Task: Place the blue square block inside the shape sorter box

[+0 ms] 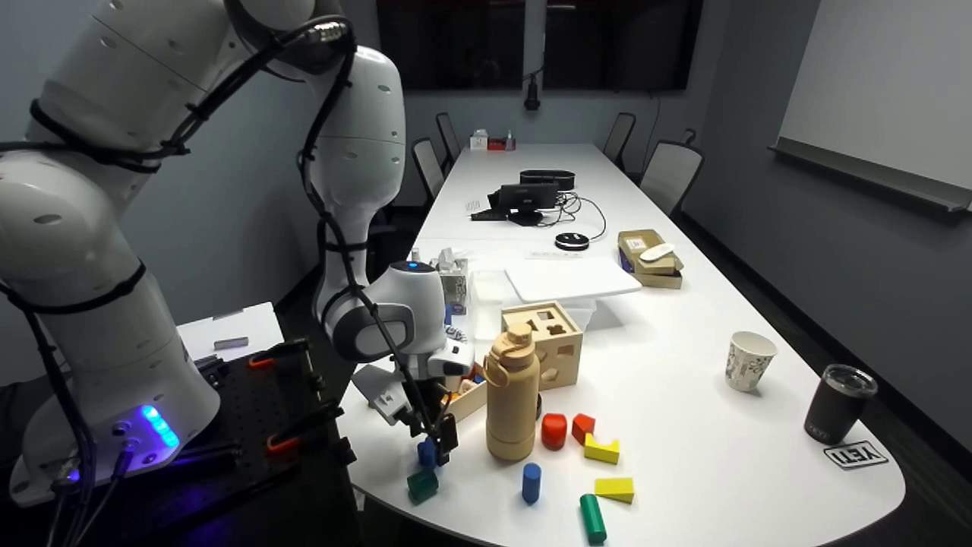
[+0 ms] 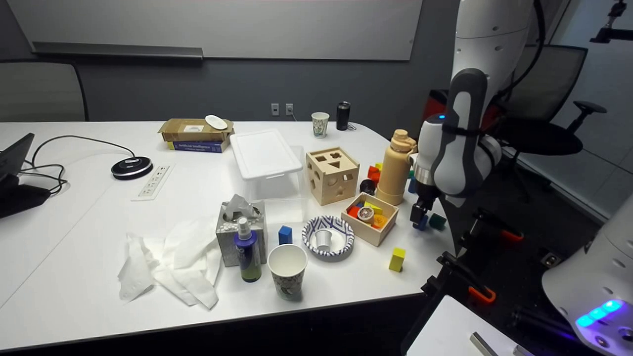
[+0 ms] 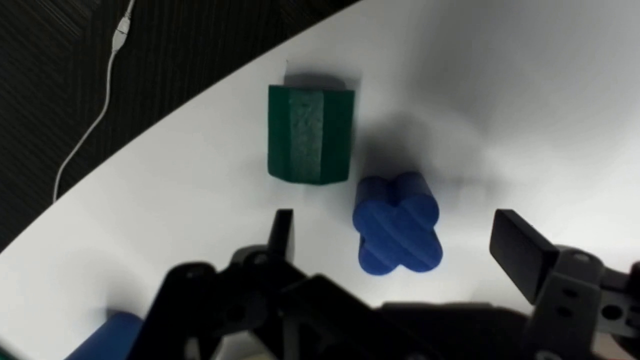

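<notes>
The gripper point(image 3: 394, 232) is spread wide, a blue four-lobed block point(image 3: 398, 231) between its jaws, gaps on both sides. In an exterior view, the blue square block point(image 2: 285, 235) stands on the desk point(image 2: 203, 185) well apart, at the gripper's nine o'clock, long axis apparently upright. The shape sorter box point(image 2: 332, 179) is at the block's one o'clock. The grasp likely calls for a swing across the patterned bowl point(image 2: 347, 233).

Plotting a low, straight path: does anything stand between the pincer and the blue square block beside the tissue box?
Yes: the low wooden tray and, beyond it, the patterned bowl stand between the pincer and the blue square block, seen in an exterior view.
</notes>
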Motion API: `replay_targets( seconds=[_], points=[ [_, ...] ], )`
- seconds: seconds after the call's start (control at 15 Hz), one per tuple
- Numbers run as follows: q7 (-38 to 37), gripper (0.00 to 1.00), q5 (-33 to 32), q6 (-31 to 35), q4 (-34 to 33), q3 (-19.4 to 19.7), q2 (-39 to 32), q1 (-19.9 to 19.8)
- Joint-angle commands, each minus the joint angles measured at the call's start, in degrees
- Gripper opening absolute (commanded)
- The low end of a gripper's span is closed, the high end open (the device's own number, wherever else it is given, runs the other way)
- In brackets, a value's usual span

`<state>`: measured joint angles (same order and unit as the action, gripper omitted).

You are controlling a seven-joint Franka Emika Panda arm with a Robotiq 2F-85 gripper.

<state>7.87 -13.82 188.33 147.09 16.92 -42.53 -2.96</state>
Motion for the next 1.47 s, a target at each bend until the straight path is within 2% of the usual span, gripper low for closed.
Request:
replay_targets(
  seconds=[0.0, 0.4, 0.53, 0.73, 1.0, 1.2, 1.4],
  points=[
    [1.7, 0.74, 1.9, -1.0, -0.8, -0.8, -0.4, -1.1],
    [1.6, 0.27, 2.3, 0.1, -1.5, -1.3, -0.7, -1.7],
    [1.3, 0.17, 2.7, -0.5, -1.2, -1.7, -0.2, -2.5],
    [1.1, 0.17, 3.6, -0.3, -0.4, -1.2, 0.6, -1.7],
    [-0.3, 0.17, 5.5, -3.5, 2.4, -0.6, 5.9, 1.0],
    [-0.7, 0.17, 6.9, -7.0, 5.1, 1.2, 11.5, 5.1],
    [-2.1, 0.17, 7.8, -12.1, 7.0, 5.6, 18.2, 11.9]
  ],
)
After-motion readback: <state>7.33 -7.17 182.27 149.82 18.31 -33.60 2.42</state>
